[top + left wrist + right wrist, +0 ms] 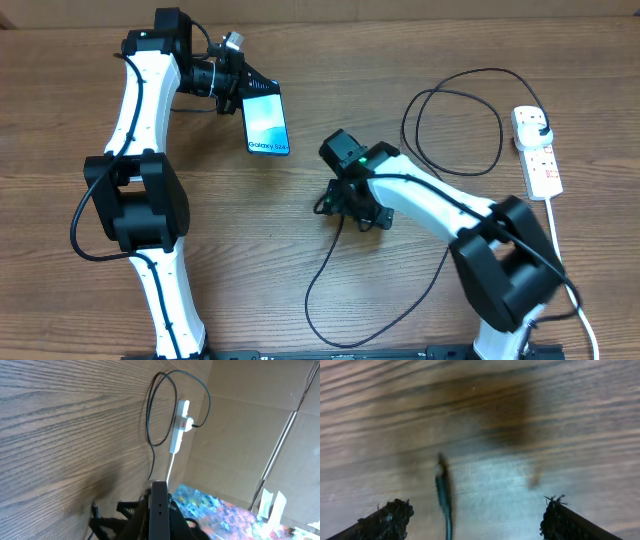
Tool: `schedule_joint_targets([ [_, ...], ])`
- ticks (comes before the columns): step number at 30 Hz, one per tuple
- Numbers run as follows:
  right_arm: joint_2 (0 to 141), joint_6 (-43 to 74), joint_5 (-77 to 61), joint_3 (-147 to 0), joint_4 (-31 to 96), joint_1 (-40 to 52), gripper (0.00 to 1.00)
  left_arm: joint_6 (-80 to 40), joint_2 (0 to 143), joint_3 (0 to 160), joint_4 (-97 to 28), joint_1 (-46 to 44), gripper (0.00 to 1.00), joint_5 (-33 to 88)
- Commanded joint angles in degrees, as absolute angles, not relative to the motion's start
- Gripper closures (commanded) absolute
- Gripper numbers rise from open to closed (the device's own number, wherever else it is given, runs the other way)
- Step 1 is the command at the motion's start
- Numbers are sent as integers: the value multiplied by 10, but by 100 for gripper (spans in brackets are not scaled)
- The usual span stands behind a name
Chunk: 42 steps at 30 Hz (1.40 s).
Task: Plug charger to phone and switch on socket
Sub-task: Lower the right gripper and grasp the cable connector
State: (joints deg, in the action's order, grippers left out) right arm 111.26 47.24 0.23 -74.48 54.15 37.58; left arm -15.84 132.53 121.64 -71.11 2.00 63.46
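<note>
Charger [306, 290]: thin black cable lying slack on the table [80, 60], one wide loop near the socket and a second bend toward the near edge. Its plug [540, 128] sits in an outlet at the strip's far end.
Tip [443, 495]: on the wood between the right fingers and touching neither. The right wrist view is badly blurred, so the connector's shape cannot be made out.
Phone [267, 120]: held off to the left, well apart from the tip, with its screen lit pale blue and "Galaxy" near its lower short edge. The left wrist view shows it edge-on and cut off at the bottom, the screen turned out of sight.
Socket [541, 165]: white strip at the table's right side. Red marks show, but the switches are too small to read as on or off. Its white cord [170, 465] trails toward the near edge.
Left gripper [245, 92]: clamped on the phone's upper end; its dark fingers show beside the phone in its own camera.
Right gripper [340, 205]: low over the table at centre, jaws spread wide and holding nothing. Only the dark finger [387, 520] ends show, cut off by the frame.
</note>
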Motion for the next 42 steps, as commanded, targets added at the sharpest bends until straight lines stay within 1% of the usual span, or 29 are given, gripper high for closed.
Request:
schedule_joint_targets([
  [1, 1152, 483, 41, -780, 577, 388, 13, -146, 1326, 1229, -714, 23, 96, 663],
  [7, 1153, 498, 36, -781, 571, 388, 14, -145, 1326, 1229, -714, 23, 96, 672],
  [11, 1153, 497, 36, -781, 572, 388, 18, -145, 1326, 1229, -714, 23, 96, 672],
  [13, 1153, 497, 36, -781, 571, 388, 23, -145, 1326, 1229, -714, 23, 96, 672],
  [17, 1153, 497, 33, -781, 571, 389, 43, -145, 1326, 1229, -714, 23, 96, 672],
  [21, 1153, 497, 33, -781, 571, 389, 53, -145, 1326, 1229, -714, 23, 96, 672],
  [24, 1153, 497, 31, -781, 569, 389, 64, -145, 1326, 1229, -714, 23, 96, 672],
  [25, 1153, 497, 22, -781, 567, 389, 70, -145, 1326, 1229, -714, 23, 96, 672],
  [26, 1153, 497, 18, -781, 565, 389, 73, -145, 1326, 1229, -714, 23, 96, 672],
  [32, 1153, 498, 12, -781, 563, 389, 79, -145, 1326, 1229, -714, 23, 96, 672],
  [34, 1153, 498, 12, -781, 563, 389, 84, -145, 1326, 1229, -714, 23, 96, 672],
  [38, 1153, 498, 12, -781, 563, 389, 88, -145, 1326, 1229, -716, 23, 96, 672],
  [40, 1153, 500, 12, -781, 563, 389, 93, -146, 1326, 1229, -716, 23, 96, 672],
  [42, 1153, 504, 12, -781, 563, 389, 95, -145, 1326, 1229, -717, 23, 96, 672],
])
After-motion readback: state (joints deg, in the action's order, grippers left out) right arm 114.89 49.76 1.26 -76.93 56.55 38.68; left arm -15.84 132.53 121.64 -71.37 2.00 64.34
